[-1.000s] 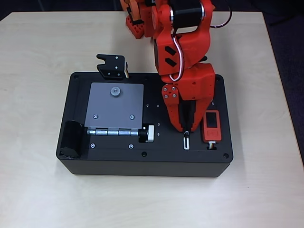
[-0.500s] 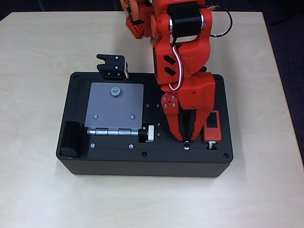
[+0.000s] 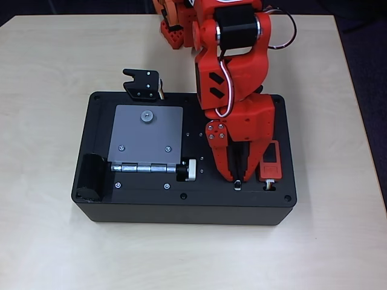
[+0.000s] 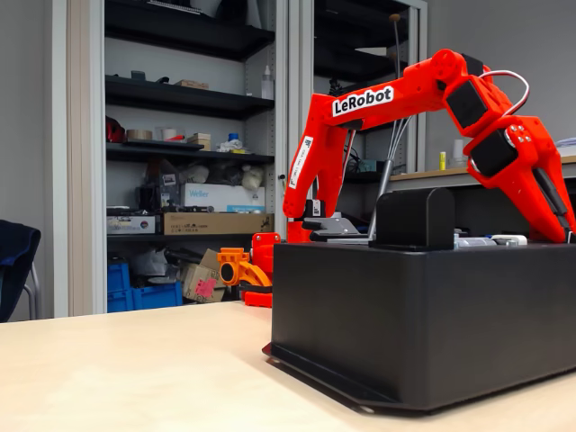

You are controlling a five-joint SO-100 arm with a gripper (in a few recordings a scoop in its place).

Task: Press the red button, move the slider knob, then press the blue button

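Arm (image 4: 387,94) arches over, pincer (image 3: 237,180) tip-down on slider slot (image 3: 237,186).

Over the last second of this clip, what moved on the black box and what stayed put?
In the overhead view the gripper travelled down the picture along the white-rimmed slider slot, covering most of it; only the slot's lower end shows now. The slider knob shows just below the fingertips, near the slot's lower end. The grey hinged plate, ribbed knob and red screen module stayed put.

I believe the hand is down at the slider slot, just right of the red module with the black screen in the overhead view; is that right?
Not quite: in the overhead view the hand is at the slider slot, just left of the red module, not right of it.
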